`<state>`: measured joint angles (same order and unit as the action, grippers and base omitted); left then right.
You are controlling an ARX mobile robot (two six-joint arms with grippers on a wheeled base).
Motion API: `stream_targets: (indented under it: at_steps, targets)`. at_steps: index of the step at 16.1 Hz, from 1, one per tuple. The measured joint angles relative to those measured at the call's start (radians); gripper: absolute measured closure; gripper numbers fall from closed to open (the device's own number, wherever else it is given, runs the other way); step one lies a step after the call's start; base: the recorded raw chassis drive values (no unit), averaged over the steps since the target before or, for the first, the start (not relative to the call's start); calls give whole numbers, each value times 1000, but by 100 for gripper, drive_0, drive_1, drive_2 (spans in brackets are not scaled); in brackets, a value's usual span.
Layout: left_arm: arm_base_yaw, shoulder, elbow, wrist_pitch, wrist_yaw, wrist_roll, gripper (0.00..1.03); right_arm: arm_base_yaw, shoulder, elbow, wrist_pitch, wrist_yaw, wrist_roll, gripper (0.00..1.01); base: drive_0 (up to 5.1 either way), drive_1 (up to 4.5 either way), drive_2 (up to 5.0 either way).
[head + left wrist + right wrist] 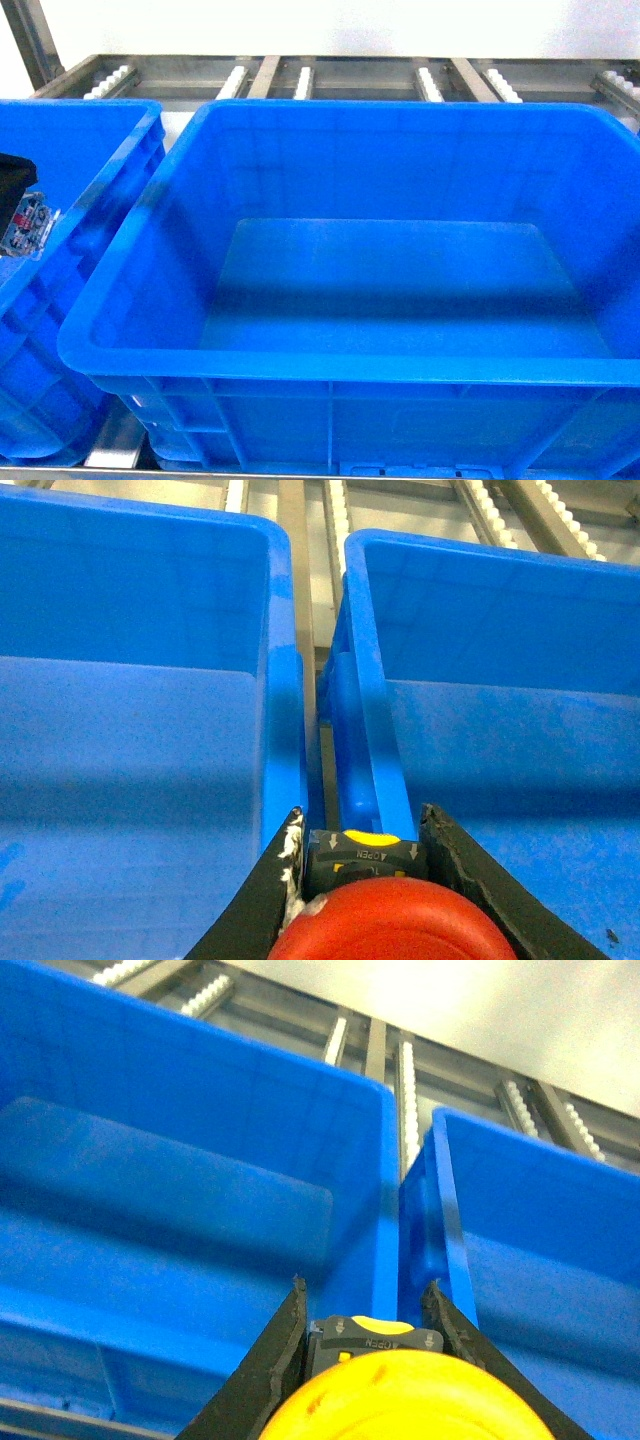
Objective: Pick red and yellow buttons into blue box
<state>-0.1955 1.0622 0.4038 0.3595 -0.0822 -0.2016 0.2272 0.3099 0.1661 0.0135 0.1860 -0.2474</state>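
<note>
The blue box (330,365) fills the middle of the head view, deep and with nothing in it. In the left wrist view my left gripper (362,828) is shut on the red button (395,925), whose black body sits between the fingers. It hangs over the gap between two crates, with the blue box (500,680) on the right. The gripper's clear fingertip (27,222) shows at the head view's left edge. In the right wrist view my right gripper (365,1302) is shut on the yellow button (400,1400), above the blue box's right wall (385,1210). The head view does not show it.
A second blue crate (70,160) stands to the left of the box. A third crate (540,1240) stands to its right. They rest on a metal roller rack (300,75) with a white wall behind.
</note>
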Motion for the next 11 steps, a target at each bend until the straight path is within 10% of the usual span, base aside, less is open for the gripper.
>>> stream_targets:
  at_steps: [6,11]
  targets:
    - [0,0,0,0,0,0,74,254,831,328,382,84,6,72,0,0,0]
    - [0,0,0,0,0,0,74,285,1387,688,224,90,47,72,0,0,0]
